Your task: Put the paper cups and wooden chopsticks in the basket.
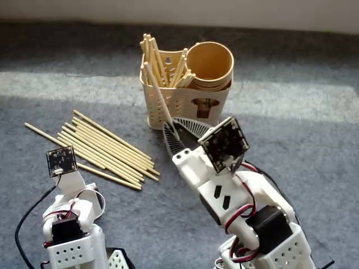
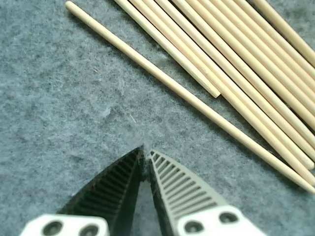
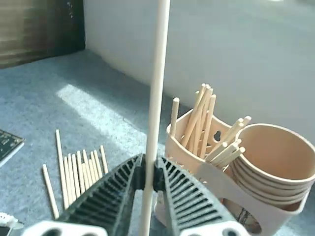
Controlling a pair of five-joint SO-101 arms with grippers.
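A cream basket (image 1: 179, 106) stands at the back of the grey carpet. It holds several wooden chopsticks (image 1: 162, 61) and a stack of paper cups (image 1: 210, 64). My right gripper (image 1: 175, 136) is just in front of the basket, shut on one chopstick (image 1: 160, 101) that slants up beside the basket's front corner. In the right wrist view that gripper (image 3: 149, 164) pinches the upright chopstick (image 3: 158, 88), with the basket (image 3: 211, 182) and cups (image 3: 275, 147) behind. My left gripper (image 2: 146, 155) hovers shut and holding nothing, just short of the loose chopsticks (image 2: 236, 73).
A row of several loose chopsticks (image 1: 106, 148) lies on the carpet to the left of the basket, in front of the left arm (image 1: 70, 213). The right arm's body (image 1: 247, 213) fills the lower right. A pale wall runs along the far edge.
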